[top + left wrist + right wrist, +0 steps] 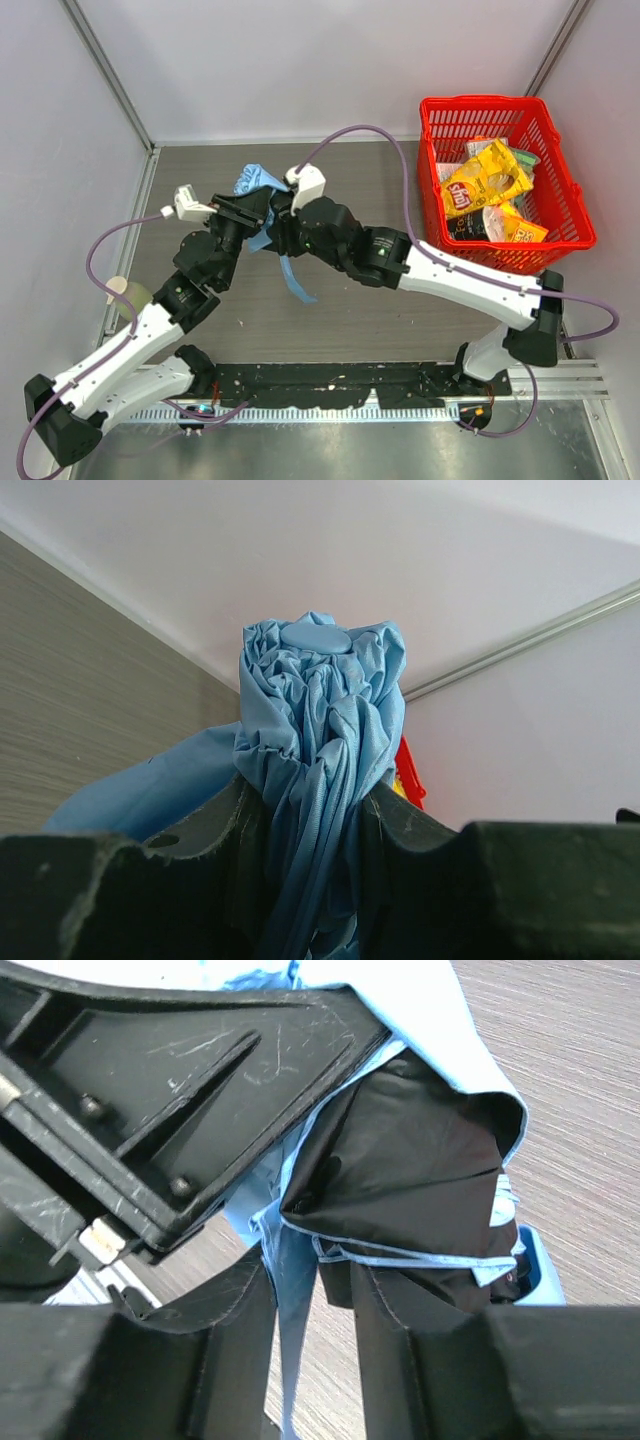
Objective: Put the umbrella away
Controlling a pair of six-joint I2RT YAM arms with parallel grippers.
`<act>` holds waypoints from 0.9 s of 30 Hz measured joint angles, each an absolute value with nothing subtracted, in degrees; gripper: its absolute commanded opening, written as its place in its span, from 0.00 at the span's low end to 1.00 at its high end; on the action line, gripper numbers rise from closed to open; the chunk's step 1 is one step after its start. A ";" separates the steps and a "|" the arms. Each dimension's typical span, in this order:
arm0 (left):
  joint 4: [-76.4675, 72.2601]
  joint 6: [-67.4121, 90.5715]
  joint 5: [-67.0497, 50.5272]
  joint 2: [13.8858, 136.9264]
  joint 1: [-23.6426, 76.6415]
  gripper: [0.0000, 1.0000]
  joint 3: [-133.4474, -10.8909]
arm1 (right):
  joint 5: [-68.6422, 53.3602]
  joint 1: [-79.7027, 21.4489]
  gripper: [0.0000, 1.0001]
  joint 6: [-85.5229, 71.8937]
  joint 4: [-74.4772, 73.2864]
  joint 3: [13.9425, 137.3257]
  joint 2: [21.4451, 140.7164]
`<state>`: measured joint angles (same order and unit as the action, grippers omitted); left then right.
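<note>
Overhead view of a grey wood-grain table [390,325] walled in by white panels; two black-and-white robot arms reach in from the near edge and meet left of centre, above the table. The umbrella [253,183], light sky-blue and folded into a crumpled bundle, is held up between the two arms, clear of the table top; a thin blue strip of its fabric [296,280] dangles down towards the near edge.

The left gripper [305,800] is clamped on the umbrella; in its wrist view both black fingers [215,825] press into the gathered blue cloth, which bulges upward above them and ends in a small oval blue cap [318,638].

The right gripper [312,1295] sits just beside the left one, on the side facing the basket; its fingers [210,1350] stand partly apart; a strip of blue fabric hangs between them against one finger, with a gap on the other side, so this claw grips nothing. Just above it the umbrella's black underside with a blue hem shows, and the left gripper's scratched black body fills the upper left of that view.

At the far right stands a red plastic basket [478,103] holding snack packets, among them a yellow crisp bag [487,183]; it is well apart from the umbrella. A pale round object [130,297] rests at the table's left edge beside the left arm.
</note>
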<state>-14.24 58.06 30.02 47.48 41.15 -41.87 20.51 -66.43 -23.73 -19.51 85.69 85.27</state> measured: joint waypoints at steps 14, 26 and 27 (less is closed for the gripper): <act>-14.50 56.34 31.94 46.33 41.15 0.00 -39.81 | 18.72 -63.83 0.01 -28.53 -21.50 88.36 87.24; -28.34 60.34 34.57 46.24 41.15 0.00 -29.39 | -17.28 -51.24 0.01 -66.00 22.37 60.95 84.79; -29.36 61.25 35.14 46.26 41.15 0.00 -28.67 | -17.56 -51.29 0.01 -68.05 25.28 59.55 85.08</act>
<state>-29.36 61.25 35.14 46.26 41.15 -28.67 -17.56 -51.29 -68.05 25.28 59.55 85.08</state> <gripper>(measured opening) 0.340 0.040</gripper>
